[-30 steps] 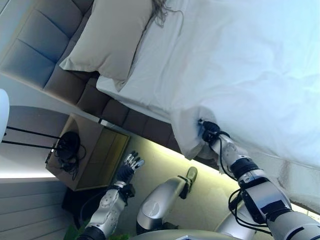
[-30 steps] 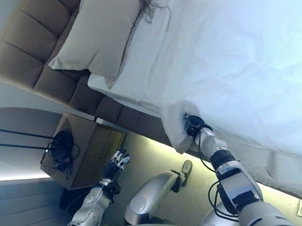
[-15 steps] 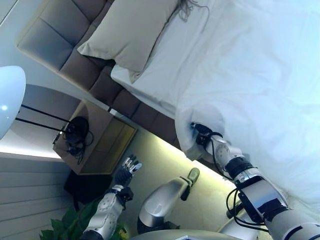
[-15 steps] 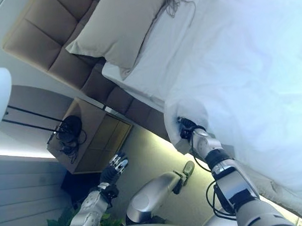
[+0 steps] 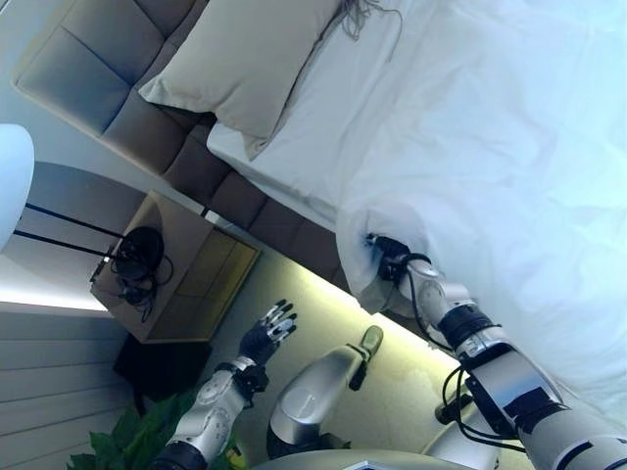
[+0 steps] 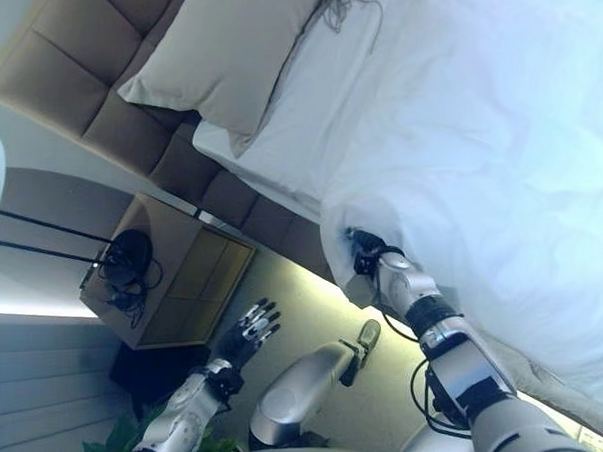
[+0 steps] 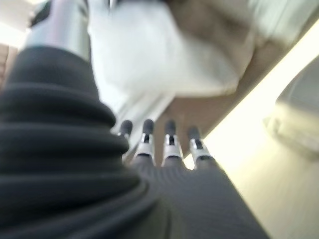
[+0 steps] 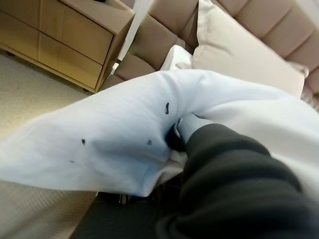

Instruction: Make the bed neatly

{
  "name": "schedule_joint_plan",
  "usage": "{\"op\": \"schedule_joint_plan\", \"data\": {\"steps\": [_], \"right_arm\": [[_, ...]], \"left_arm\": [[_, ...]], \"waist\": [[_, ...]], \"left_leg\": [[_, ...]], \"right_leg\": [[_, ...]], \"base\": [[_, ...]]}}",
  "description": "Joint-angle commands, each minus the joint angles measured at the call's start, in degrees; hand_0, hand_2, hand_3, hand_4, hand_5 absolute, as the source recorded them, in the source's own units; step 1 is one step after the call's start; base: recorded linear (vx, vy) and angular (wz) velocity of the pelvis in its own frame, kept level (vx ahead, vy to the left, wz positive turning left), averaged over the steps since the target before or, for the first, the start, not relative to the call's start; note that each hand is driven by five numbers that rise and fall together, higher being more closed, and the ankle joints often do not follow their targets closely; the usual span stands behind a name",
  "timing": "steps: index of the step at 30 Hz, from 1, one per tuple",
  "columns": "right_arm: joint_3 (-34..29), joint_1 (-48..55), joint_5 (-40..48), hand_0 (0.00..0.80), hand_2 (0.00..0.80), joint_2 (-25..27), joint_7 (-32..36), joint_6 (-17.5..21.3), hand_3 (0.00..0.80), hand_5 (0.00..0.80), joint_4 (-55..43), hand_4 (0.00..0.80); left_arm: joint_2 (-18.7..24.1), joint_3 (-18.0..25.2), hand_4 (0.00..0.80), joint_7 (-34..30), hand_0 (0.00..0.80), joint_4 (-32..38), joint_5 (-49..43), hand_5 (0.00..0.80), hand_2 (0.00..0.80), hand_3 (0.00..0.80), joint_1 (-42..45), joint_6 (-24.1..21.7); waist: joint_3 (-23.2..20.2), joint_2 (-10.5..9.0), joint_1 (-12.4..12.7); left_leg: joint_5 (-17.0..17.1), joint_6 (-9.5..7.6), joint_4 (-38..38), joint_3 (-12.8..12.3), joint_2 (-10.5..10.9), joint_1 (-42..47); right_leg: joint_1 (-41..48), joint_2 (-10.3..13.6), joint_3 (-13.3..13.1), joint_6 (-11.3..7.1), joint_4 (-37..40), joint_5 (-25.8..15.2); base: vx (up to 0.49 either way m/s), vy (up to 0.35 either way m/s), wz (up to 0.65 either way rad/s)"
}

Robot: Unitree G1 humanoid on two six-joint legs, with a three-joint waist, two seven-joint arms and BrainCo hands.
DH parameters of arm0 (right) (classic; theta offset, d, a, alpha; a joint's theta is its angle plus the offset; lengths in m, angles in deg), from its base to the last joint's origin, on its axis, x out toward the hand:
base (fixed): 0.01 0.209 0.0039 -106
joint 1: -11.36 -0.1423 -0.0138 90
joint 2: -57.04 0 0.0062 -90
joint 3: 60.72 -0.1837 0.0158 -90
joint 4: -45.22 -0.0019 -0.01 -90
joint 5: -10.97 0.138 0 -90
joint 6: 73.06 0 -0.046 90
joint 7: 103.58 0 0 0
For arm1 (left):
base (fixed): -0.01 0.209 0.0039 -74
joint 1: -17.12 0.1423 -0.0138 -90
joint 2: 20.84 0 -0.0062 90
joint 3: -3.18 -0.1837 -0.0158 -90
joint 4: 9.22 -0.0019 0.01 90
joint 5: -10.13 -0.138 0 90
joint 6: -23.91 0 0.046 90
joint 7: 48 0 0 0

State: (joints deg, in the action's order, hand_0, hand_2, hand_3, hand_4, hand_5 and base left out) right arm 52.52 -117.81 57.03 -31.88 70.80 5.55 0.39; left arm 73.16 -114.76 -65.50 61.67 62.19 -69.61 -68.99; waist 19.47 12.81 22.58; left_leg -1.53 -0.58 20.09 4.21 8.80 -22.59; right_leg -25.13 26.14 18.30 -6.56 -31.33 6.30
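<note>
Right hand is reaching into the corner of the white, rumpled fabric duvet at the near edge of the bed. In the right wrist view the cloth is wrapping over the hand; the fingers are buried in the fold, so I cannot tell whether they are clenching it or lying loose. Left hand is hanging off to the side above the floor, fingers spread and relaxed, holding nothing.

The duvet is covering most of the mattress, its corner bunching and drooping over the side of the tan padded upholstered bed frame. The beige rectangular pillow is lying at the quilted headboard. A light wooden bedside cabinet is standing just beside the frame.

Judged risks: if the hold is shallow, the corner may slip out during a pull and leave the fold as bunched as now. Pulling with one hand only may be dragging the duvet skew across the bed. Cloth caught around the wrist could snag on withdrawal.
</note>
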Motion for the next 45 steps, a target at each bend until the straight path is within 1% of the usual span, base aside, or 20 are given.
{"op": "schedule_joint_plan", "data": {"steps": [1, 5, 9, 13, 14, 19, 20, 24, 28, 33, 35, 37, 41, 45], "right_arm": [[1.5, -8.8, 0.1, 0.800, 0.800, -1.2, 5.6, 0.5, 0.800, 0.800, -7.1, 0.800], [2.1, -9.7, -0.2, 0.800, 0.800, -0.8, 6.1, -0.8, 0.800, 0.800, -6.9, 0.800], [2.2, -11.8, 0.1, 0.800, 0.800, -1.0, 7.6, -0.3, 0.800, 0.800, -5.1, 0.800], [2.0, -14.6, 1.2, 0.800, 0.800, -1.9, 7.9, -0.1, 0.800, 0.800, -3.1, 0.800], [1.9, -14.9, 1.7, 0.800, 0.800, -2.3, 8.1, -0.1, 0.800, 0.800, -2.9, 0.800], [2.7, -15.4, 2.9, 0.800, 0.800, -4.2, 7.3, 0.4, 0.800, 0.800, -3.0, 0.800], [3.0, -15.7, 3.2, 0.800, 0.800, -5.5, 6.6, 0.7, 0.800, 0.800, -3.4, 0.800], [4.4, -16.7, 2.7, 0.800, 0.800, -7.7, 6.0, 1.5, 0.800, 0.800, -4.0, 0.800], [5.9, -16.3, 3.8, 0.800, 0.800, -9.0, 3.6, 2.1, 0.800, 0.800, -5.0, 0.800], [7.0, -15.9, 3.0, 0.800, 0.800, -10.9, 2.3, 2.6, 0.800, 0.800, -6.8, 0.800], [7.6, -16.3, 2.1, 0.800, 0.800, -11.8, 1.6, 3.2, 0.800, 0.800, -7.4, 0.800], [7.9, -16.6, 2.2, 0.800, 0.800, -12.0, 0.7, 3.6, 0.800, 0.800, -8.0, 0.800], [7.5, -17.8, 2.5, 0.800, 0.800, -12.5, 0.7, 3.8, 0.800, 0.800, -8.0, 0.800], [7.1, -18.9, 2.5, 0.800, 0.800, -12.3, 1.6, 4.1, 0.800, 0.800, -8.6, 0.800]], "left_arm": [[2.9, -3.7, 0.000, -3.5, 0.000, 4.9, 2.9, 0.000, 0.000, 0.000, -0.7, 1.2], [3.5, -6.4, 0.000, -8.0, 0.000, 4.0, 3.8, 0.000, 0.000, 0.000, -1.8, 4.7], [3.5, -9.1, 0.000, -11.9, 0.000, 3.5, 6.8, 0.000, 0.000, 0.000, -2.7, 7.5], [2.5, -11.3, 0.000, -14.8, 0.000, 1.4, 11.2, 0.000, 0.000, 0.000, -4.5, 9.9], [2.0, -11.8, 0.000, -14.9, 0.000, 1.2, 12.8, 0.000, 0.000, 0.000, -4.8, 10.8], [-0.3, -13.9, 0.000, -13.7, 0.000, -0.6, 17.1, 0.000, 0.000, 0.000, -6.5, 14.1], [-1.5, -14.7, 0.000, -13.3, 0.000, -1.5, 17.4, 0.000, 0.000, 0.000, -7.6, 14.7], [-3.7, -16.4, 0.000, -12.4, 0.000, -2.7, 20.6, 0.000, 0.000, 0.000, -10.3, 15.8], [-5.1, -17.6, 0.000, -12.9, 0.000, -3.4, 24.8, 0.000, 0.000, 0.000, -12.5, 17.3], [-6.7, -18.8, 0.000, -12.8, 0.000, -2.6, 32.5, 0.000, 0.000, 0.000, -16.1, 23.1], [-7.2, -19.9, 0.000, -12.6, 0.000, -2.5, 30.8, 0.000, 0.000, 0.000, -18.2, 25.2], [-8.0, -21.5, 0.000, -12.1, 0.000, -2.5, 28.4, 0.000, 0.000, 0.000, -19.7, 25.6], [-9.5, -23.7, 0.000, -9.7, 0.000, -3.5, 28.0, 0.000, 0.000, 0.000, -21.7, 26.2], [-11.3, -25.0, 0.000, -7.4, 0.000, -4.6, 27.3, 0.000, 0.000, 0.000, -24.1, 23.8]], "waist": [[-0.4, -0.82, -0.7], [-0.9, -1.54, -1.2], [-1.1, -2.08, -1.2], [-1.0, -3.00, -0.9], [-1.0, -3.32, -0.8], [0.0, -5.11, -0.2], [0.4, -5.81, -0.1], [1.2, -6.94, 0.3], [1.9, -7.48, 0.1], [2.5, -7.89, -0.5], [2.9, -8.20, -0.9], [3.3, -8.50, -1.2], [3.8, -9.09, -1.9], [4.2, -9.23, -2.5]], "left_leg": [[1.3, 0.97, 7.0, -3.0, 0.0, -4.6], [0.8, 0.74, 7.7, -2.8, -0.1, -4.2], [0.2, 0.48, 8.4, -2.8, -0.3, -3.9], [-0.5, 0.21, 9.8, -2.5, -0.1, -4.1], [-2.6, 0.38, 10.9, -2.2, -0.3, -3.7], [-3.2, -0.05, 12.3, -1.8, -0.1, -4.5], [-3.3, -0.12, 12.7, -1.8, -0.1, -4.8], [-3.3, -0.19, 13.1, -1.7, 0.2, -5.4], [-3.3, -0.29, 13.4, -1.5, 0.5, -5.8], [-3.5, -0.39, 14.0, -1.6, 0.5, -6.6], [-3.4, -0.44, 13.5, -1.6, 0.3, -6.8], [-3.1, -0.39, 13.2, -1.7, 0.2, -7.1], [-2.7, -0.36, 12.0, -1.5, -0.3, -6.9], [-1.7, -0.23, 10.5, -1.2, -0.6, -7.1]], "right_leg": [[4.8, 2.4, -4.1, -3.41, 7.2, -14.0], [5.5, 2.7, -4.0, -3.44, 7.1, -14.1], [6.6, 3.1, -3.2, -3.55, 7.0, -13.9], [7.0, 3.4, -2.5, -3.54, 6.4, -13.8], [7.3, 3.2, -3.0, -4.30, 5.3, -12.4], [7.1, 3.3, -2.4, -4.53, 4.9, -13.1], [7.0, 3.2, -2.3, -4.62, 5.0, -13.5], [7.2, 3.0, -1.8, -4.84, 5.7, -14.1], [6.8, 3.0, -1.8, -4.78, 5.6, -14.6], [5.8, 3.1, -2.0, -4.81, 5.1, -15.1], [5.4, 2.9, -2.1, -5.01, 5.4, -15.4], [5.3, 2.5, -2.1, -5.19, 6.2, -15.9], [5.5, 1.8, -2.1, -5.41, 7.7, -16.5], [5.3, 1.1, -2.2, -5.71, 9.1, -16.8]], "base": [[0.000, 0.000, 0.00], [0.030, -0.045, 0.00], [0.024, -0.047, 0.01], [0.030, -0.057, 0.10], [0.081, -0.086, 0.19], [0.001, -0.109, 0.08], [-0.031, -0.095, 0.09], [-0.036, -0.077, 0.09], [-0.026, -0.034, 0.04], [-0.022, -0.029, 0.04], [-0.049, -0.056, 0.01], [-0.057, -0.061, 0.00], [-0.036, -0.057, -0.05], [-0.060, -0.023, -0.13]]}}
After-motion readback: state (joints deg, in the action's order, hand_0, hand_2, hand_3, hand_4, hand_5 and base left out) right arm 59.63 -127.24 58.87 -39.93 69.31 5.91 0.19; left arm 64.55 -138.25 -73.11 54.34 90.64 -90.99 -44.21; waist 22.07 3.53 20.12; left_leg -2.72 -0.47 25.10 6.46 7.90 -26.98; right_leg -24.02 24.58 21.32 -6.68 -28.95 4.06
